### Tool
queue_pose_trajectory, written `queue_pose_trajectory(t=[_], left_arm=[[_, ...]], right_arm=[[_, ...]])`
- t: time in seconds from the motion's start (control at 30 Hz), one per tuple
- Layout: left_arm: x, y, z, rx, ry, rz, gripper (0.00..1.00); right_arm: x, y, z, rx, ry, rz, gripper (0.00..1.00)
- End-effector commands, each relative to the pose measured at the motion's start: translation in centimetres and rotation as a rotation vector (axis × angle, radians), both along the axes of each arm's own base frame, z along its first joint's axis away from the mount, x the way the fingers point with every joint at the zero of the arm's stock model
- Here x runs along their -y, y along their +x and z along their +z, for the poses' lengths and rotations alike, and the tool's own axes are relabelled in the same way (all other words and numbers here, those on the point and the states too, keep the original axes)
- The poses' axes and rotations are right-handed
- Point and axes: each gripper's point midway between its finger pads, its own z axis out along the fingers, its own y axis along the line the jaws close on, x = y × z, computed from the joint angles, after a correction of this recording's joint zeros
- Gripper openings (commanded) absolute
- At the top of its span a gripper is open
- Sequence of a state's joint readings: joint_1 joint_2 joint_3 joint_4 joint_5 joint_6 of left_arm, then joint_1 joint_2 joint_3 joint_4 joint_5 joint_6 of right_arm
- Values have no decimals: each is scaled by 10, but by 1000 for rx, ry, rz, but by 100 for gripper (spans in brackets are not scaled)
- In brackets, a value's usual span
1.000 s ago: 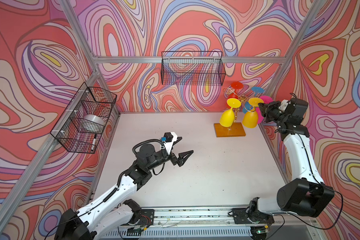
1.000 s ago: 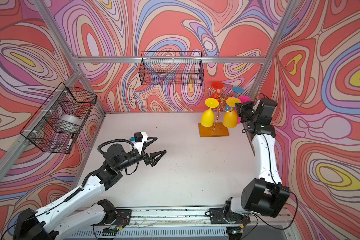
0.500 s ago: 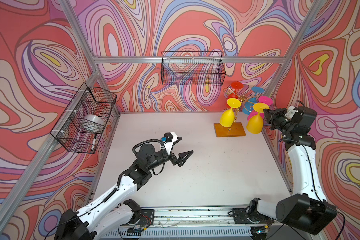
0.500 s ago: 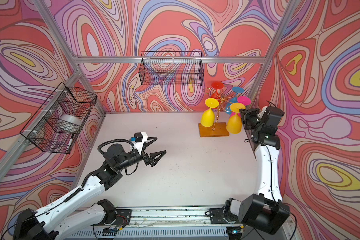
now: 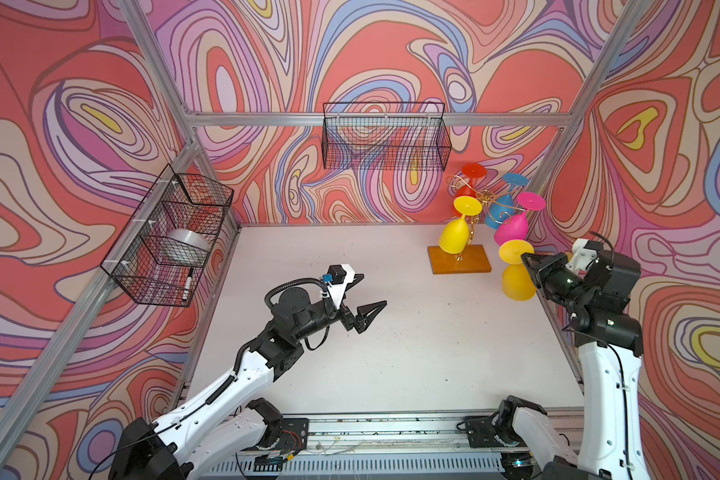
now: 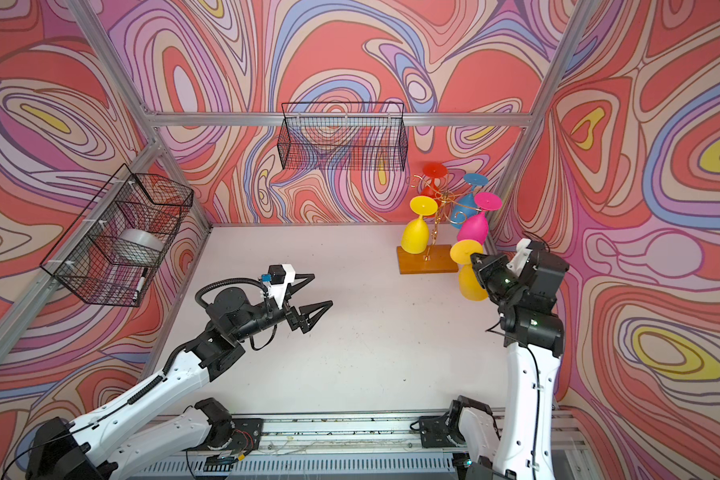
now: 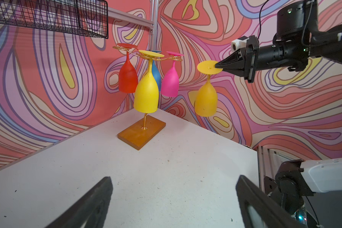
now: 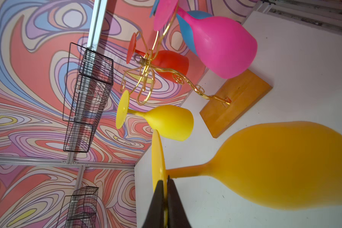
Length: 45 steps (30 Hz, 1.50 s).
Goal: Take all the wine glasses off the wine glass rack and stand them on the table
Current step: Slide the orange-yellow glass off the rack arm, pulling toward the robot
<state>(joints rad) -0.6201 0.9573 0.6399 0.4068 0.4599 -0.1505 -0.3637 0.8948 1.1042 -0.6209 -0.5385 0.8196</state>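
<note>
In a top view, right of centre, the right gripper [image 5: 525, 261] pinches the foot of one yellow wine glass [image 5: 516, 284]. Its long axis is vertical, bowl down, just lower right of the single wine glass rack [image 5: 460, 261] and clear of it. Four other glasses hang on the rack. The left gripper [image 5: 374, 289], mid-frame, gapes empty and is farther off.

- We see a white table [image 5: 391, 353], its top flecked with small dark specks.
- Above the table's far edge, a long black wire basket [image 5: 385, 137] hangs from an aluminium bar [image 5: 258, 119].
- Above the table's left edge, a second, compartmented black wire basket [image 5: 167, 237] hangs from a slanted frame bar.
- In its middle compartment we find a silver roll [image 5: 186, 241]. A white marker [image 5: 187, 284] stands in the compartment nearest the table's front.
- Swirl-patterned walls [image 5: 59, 124] enclose the table on three sides.
</note>
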Motion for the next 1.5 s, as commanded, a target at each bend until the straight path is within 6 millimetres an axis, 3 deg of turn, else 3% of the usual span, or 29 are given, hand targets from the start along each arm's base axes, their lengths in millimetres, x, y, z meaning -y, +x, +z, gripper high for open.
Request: queue_pose_trajectory(t=[0.0, 0.37, 0.6, 0.7, 0.9, 1.17, 1.47], left_arm=[[-2, 1, 19, 23, -31, 17, 99], [-15, 21, 10, 9, 14, 151, 100], [-24, 33, -1, -5, 41, 235, 100], [-37, 41, -2, 9, 59, 316, 100], [-48, 50, 1, 10, 86, 385, 100], [-63, 53, 10, -20, 90, 460, 100], [-87, 48, -5, -131, 109, 563, 100]], right_arm=[[-13, -17, -22, -50, -90, 60, 0], [-54, -50, -48, -14, -152, 213, 0], [-65, -60, -61, 2, -141, 253, 0], [-70, -63, -67, 10, -126, 269, 0], [-76, -61, -81, 14, -94, 297, 0], [-81, -53, -79, 38, -93, 328, 0], [-96, -48, -95, 27, -73, 376, 0]])
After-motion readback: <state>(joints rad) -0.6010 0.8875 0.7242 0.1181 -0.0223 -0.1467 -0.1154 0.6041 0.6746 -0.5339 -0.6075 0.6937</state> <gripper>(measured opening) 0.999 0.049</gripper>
